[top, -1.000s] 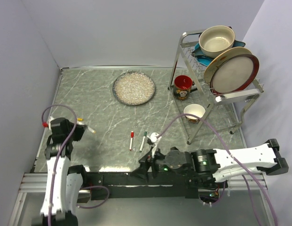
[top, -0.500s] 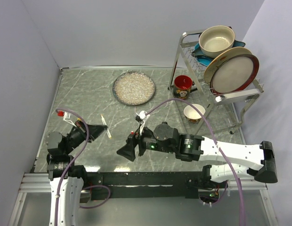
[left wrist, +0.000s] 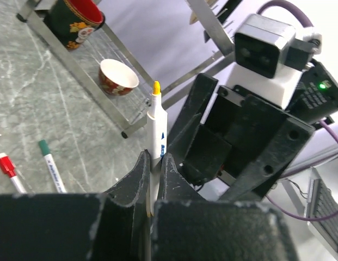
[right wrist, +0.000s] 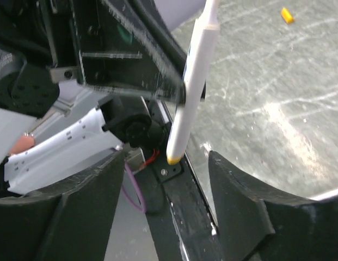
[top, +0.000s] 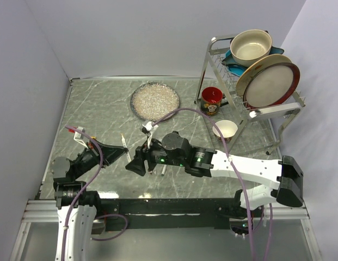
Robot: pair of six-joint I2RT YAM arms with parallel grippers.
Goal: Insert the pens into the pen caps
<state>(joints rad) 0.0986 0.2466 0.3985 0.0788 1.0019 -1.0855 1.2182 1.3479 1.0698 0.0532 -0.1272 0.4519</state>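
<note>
Left gripper (left wrist: 153, 163): clamped on yellow-tipped pen (left wrist: 157, 128), tip upward, frame centre.
Right gripper (right wrist: 166, 160): jaws spread wide, facing that pen.
Lower left: red-ended pen (left wrist: 6, 169), green-ended pen (left wrist: 50, 166), lying flat.

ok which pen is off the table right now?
The yellow-tipped pen, clamped in the left hand; the red-ended pen and green-ended pen lie flat on the table.

The top external camera looks steeply down from behind the arm bases over the whole marble table (top: 98, 109); the left wrist camera faces right, close, toward the dish rack (left wrist: 81, 70); the right wrist camera faces left, close; all share the yellow-tipped pen (left wrist: 157, 125).
</note>
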